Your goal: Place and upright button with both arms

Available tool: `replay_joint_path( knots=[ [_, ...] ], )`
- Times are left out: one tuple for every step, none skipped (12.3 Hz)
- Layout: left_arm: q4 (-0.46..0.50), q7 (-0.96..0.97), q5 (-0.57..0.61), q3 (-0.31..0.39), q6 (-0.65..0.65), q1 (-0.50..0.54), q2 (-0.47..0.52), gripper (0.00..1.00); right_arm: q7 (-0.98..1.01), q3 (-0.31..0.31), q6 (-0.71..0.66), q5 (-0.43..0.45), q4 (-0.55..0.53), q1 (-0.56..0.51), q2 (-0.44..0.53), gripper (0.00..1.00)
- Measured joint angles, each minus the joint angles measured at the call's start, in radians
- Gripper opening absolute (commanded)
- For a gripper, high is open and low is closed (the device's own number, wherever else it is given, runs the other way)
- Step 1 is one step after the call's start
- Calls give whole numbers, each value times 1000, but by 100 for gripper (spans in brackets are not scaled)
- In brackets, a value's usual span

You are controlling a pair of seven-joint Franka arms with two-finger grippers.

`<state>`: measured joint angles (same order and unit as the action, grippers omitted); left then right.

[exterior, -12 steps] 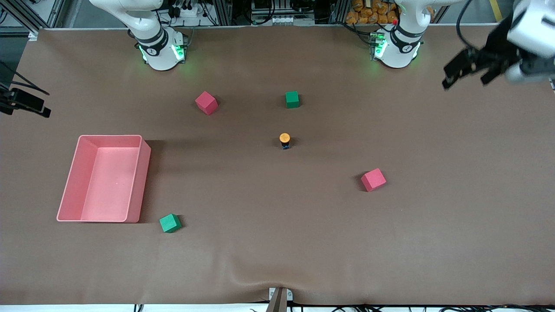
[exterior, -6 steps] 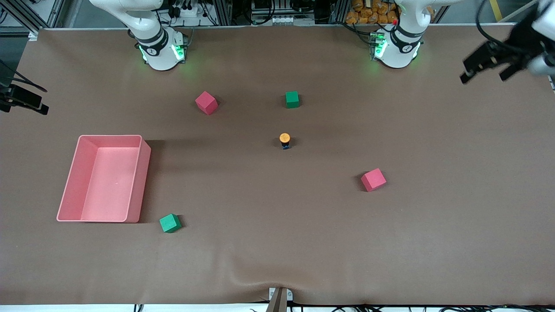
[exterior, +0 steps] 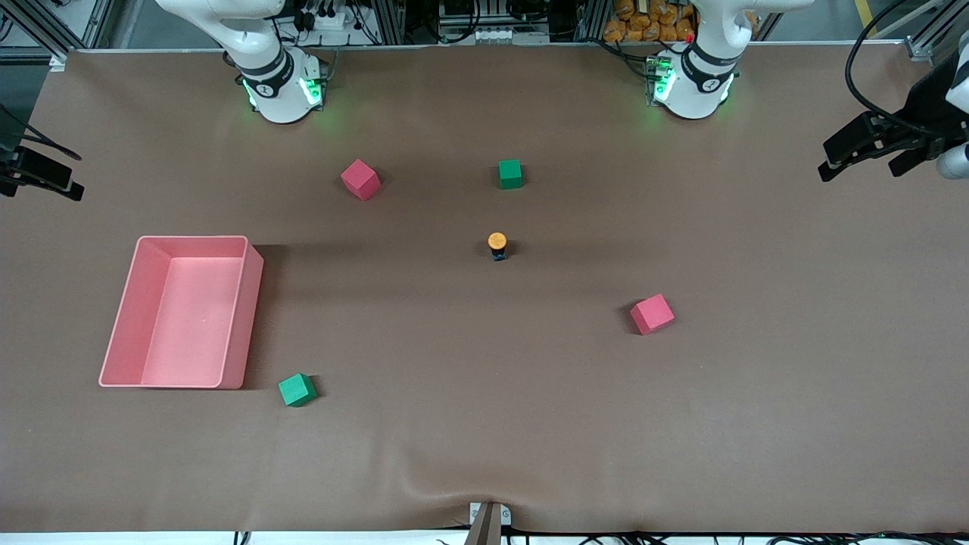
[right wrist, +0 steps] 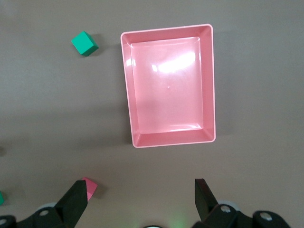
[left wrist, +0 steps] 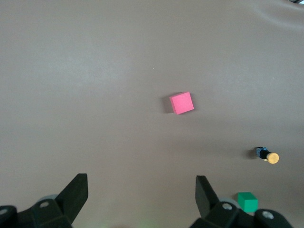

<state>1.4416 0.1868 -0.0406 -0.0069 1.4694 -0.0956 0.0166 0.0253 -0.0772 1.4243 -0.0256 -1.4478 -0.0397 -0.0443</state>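
While round orange-capped button (exterior: pixel 496 245) stands upright, foam cubes, smooth pink tray (exterior: pixel 253 303)

Button (exterior: pixel 496 245) upright near mid-table, orange cap up. Green cube (exterior: pixel 510 173) just farther from the camera, red cube (exterior: pixel 360 179) beside that toward the right arm's end. Second red cube (exterior: pixel 652 313) nearer, toward the left arm's end. Pink tray (exterior: pixel 253 303) with another green cube (exterior: pixel 297 390) by its near corner. Left gripper (exterior: pixel 870 151) open over the table's end; right gripper (exterior: pixel 42 180) at the other edge.
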Motion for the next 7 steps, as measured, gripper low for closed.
replay_joint_path(
  knots=[
    [-3, -12, 2, 3, 0, 0, 0, 100, 0, 0, 9, 0, 0, 0, 0, 100],
    [-4, -20, 4, 8, 0, 0, 0, 100, 0, 0, 14, 0, 1, 0, 0, 100],
    [-5, -32, 5, 16, 0, 0, 0, 100, 0, 0, 15, 0, 1, 0, 0, 100],
    [-5, -38, 6, 24, 0, 1, 0, 100, 0, 1, 15, 0, 1, 1, 0, 100],
    [-5, -42, 8, 29, 0, 4, -1, 100, 0, 1, 15, 0, 1, 1, 0, 100],
    [-5, -43, 9, 32, 0, 10, -2, 100, 1, 2, 15, 0, 1, 1, 0, 100],
    [-5, -47, 9, 33, 0, 19, -3, 100, 1, 2, 15, 0, 2, 1, 0, 100]
  ],
)
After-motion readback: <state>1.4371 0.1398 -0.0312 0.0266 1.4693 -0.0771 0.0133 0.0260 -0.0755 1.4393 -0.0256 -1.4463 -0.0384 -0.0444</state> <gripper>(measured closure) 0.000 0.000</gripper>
